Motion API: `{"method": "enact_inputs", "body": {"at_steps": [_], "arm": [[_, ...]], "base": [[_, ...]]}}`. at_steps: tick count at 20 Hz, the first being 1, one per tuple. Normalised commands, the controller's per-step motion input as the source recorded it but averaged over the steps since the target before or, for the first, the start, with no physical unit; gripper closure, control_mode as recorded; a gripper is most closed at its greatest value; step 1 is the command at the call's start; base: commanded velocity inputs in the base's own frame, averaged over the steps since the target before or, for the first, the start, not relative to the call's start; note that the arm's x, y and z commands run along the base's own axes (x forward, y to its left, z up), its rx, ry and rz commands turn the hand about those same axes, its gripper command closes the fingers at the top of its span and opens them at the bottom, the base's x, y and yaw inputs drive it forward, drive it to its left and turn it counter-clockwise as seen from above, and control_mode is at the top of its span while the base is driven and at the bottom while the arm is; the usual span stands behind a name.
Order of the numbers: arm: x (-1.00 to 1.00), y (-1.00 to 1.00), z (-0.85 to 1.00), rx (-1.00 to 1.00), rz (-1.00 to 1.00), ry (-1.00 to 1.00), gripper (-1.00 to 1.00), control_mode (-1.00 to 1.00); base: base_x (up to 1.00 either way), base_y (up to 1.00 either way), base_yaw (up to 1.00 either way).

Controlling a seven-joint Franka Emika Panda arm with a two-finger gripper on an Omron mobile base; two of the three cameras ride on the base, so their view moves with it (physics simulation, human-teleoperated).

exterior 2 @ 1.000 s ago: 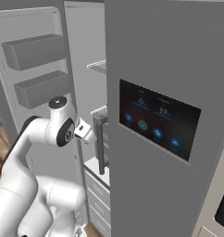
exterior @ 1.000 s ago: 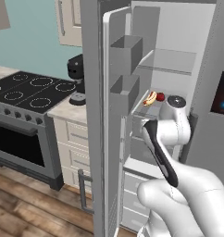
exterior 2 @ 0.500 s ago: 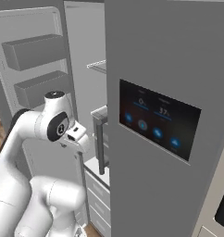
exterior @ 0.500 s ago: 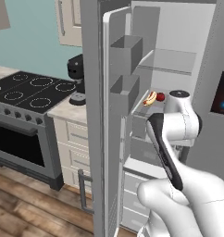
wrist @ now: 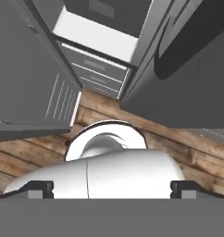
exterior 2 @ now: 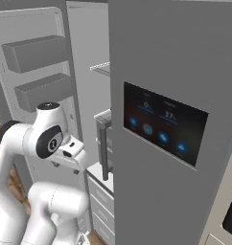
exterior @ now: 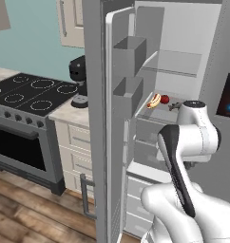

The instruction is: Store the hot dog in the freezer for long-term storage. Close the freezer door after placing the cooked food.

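The hot dog, a tan bun with a red-orange sausage, lies on a middle shelf of the freezer, free of any grip. The freezer door stands wide open to the left, its grey bins facing inward; the right base view shows its inner face too. My arm's white elbow is bent just right of the shelf. In the hand view my gripper points down at the floor, open, with its fingertips wide apart and nothing between them.
A small red round item sits beside the hot dog. Freezer drawers lie below the shelf. The fridge's other door with a dark touchscreen is shut. Left of the fridge are a stove and a black coffee machine.
The arm has drawn back from the shelf, away from the hot dog, and the hand has turned downward. The hot dog stays on the shelf; the door has not moved.
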Motion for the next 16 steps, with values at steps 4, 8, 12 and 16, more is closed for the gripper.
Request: {"method": "enact_inputs", "body": {"at_steps": [4, 8, 12, 16], "arm": [[-0.07, 0.14, 0.00, 0.09, 0.13, 0.10, -1.00, -1.00], [-0.01, 0.31, 0.00, 0.01, 0.06, 0.03, -1.00, -1.00], [0.00, 0.02, 0.00, 0.00, 0.00, 0.00, -1.00, -1.00], [0.00, 0.00, 0.00, 0.00, 0.00, 0.00, -1.00, -1.00]], "base": [[0.00, 0.00, 0.00], [0.00, 0.00, 0.00], [0.00, 0.00, 0.00], [0.00, 0.00, 0.00]]}}
